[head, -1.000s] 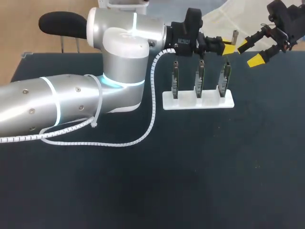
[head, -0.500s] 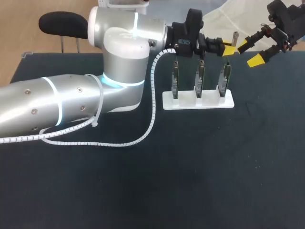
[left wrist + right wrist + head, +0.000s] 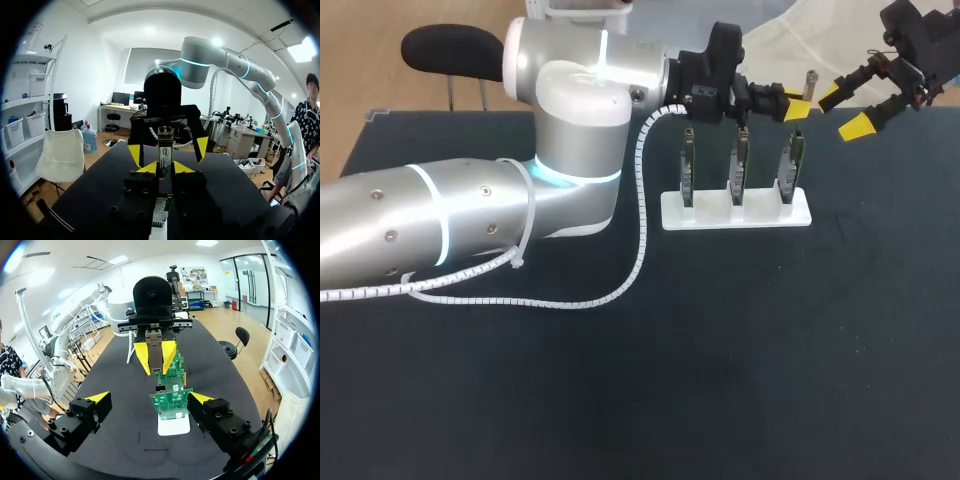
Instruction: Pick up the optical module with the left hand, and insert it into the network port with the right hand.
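Note:
The optical module [image 3: 165, 154], a slim metal piece with a labelled face, is gripped between the yellow tips of my left gripper [image 3: 165, 168], which is shut on it. From the head camera, my left gripper [image 3: 796, 102] hangs above the right end of the board stand, and the module [image 3: 811, 78] sticks out past its tips. Facing it, my right gripper [image 3: 843, 110] is open and a short way off. In the right wrist view its own fingers [image 3: 97, 401] stand wide apart, with the module [image 3: 156, 354] straight ahead above the boards. A metal network port can be made out on the board below the module in the left wrist view.
A white stand [image 3: 735, 212] holds three upright green circuit boards [image 3: 738, 165] at the back of the dark table. My left arm [image 3: 470, 215] and its white coiled cable [image 3: 640, 225] lie across the left half. The boards [image 3: 172, 390] sit below the line between the two grippers.
My left gripper has shifted very slightly with the module still in it. The right gripper has kept its place, still open.

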Tool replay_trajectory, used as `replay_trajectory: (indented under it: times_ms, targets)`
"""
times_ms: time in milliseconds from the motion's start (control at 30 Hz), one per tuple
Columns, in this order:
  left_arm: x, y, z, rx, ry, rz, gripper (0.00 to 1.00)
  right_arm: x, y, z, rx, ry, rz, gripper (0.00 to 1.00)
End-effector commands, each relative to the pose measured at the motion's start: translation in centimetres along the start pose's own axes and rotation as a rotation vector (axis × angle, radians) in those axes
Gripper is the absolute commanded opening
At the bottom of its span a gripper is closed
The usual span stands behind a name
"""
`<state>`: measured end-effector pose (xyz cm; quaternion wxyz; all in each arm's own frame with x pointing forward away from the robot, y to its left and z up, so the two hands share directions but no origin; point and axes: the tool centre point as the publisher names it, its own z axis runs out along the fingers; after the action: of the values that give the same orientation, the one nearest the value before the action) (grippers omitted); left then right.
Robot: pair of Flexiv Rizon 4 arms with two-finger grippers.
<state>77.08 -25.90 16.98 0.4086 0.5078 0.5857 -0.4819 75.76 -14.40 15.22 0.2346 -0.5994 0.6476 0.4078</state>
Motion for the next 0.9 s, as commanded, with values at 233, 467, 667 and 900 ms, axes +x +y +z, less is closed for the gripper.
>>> replay_trajectory:
  times_ms: [233,467,667,900]
  targets:
    - [0.39,0.04,0.06,0.007,0.002,-0.012,0.0,0.0,0.01,0.01,0.001,0.0,0.0,1.0]
    - [0.41,0.07,0.22,0.013,0.006,-0.017,0.0,0.0,0.01,0.01,0.001,0.0,0.0,1.0]
    - [0.52,0.08,0.46,0.017,0.004,-0.022,0.0,0.0,0.01,0.01,0.001,0.0,0.0,1.0]
    - [0.64,0.07,0.44,0.012,0.003,-0.027,0.0,0.0,0.01,0.01,0.001,0.0,0.0,1.0]
